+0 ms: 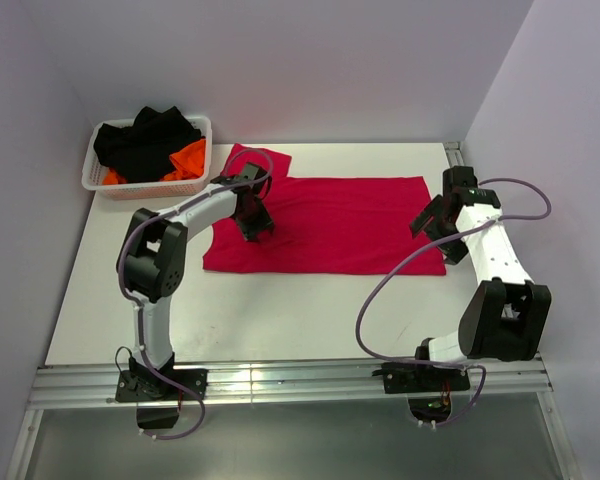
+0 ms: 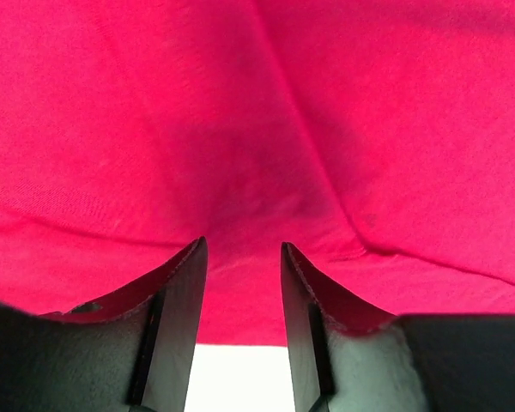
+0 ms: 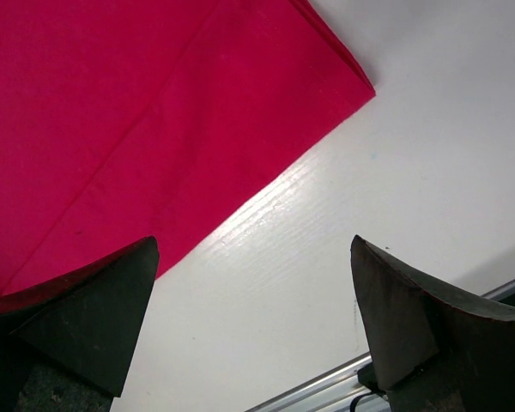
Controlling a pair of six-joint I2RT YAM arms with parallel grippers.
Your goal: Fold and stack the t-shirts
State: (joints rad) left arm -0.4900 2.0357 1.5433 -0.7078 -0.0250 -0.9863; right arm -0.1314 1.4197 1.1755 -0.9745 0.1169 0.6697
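One red t-shirt [image 1: 330, 225] was counted on the one counter [image 1: 280, 310]. One white basket [image 1: 150, 185] was seen. In it, one black heap of cloth [image 1: 145, 140] and one orange piece [image 1: 188, 160] were seen; how many shirts these made could not be told. Two grippers were counted: the left gripper [image 1: 253, 230] and the right gripper [image 1: 427, 220].

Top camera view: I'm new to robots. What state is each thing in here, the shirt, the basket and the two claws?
red t-shirt, folded in half lengthwise on the table, one sleeve sticking out at its far left corner
basket, upright, heaped with black and orange clothes
left gripper, slightly open, down over the shirt's left part
right gripper, wide open, empty, by the shirt's right edge
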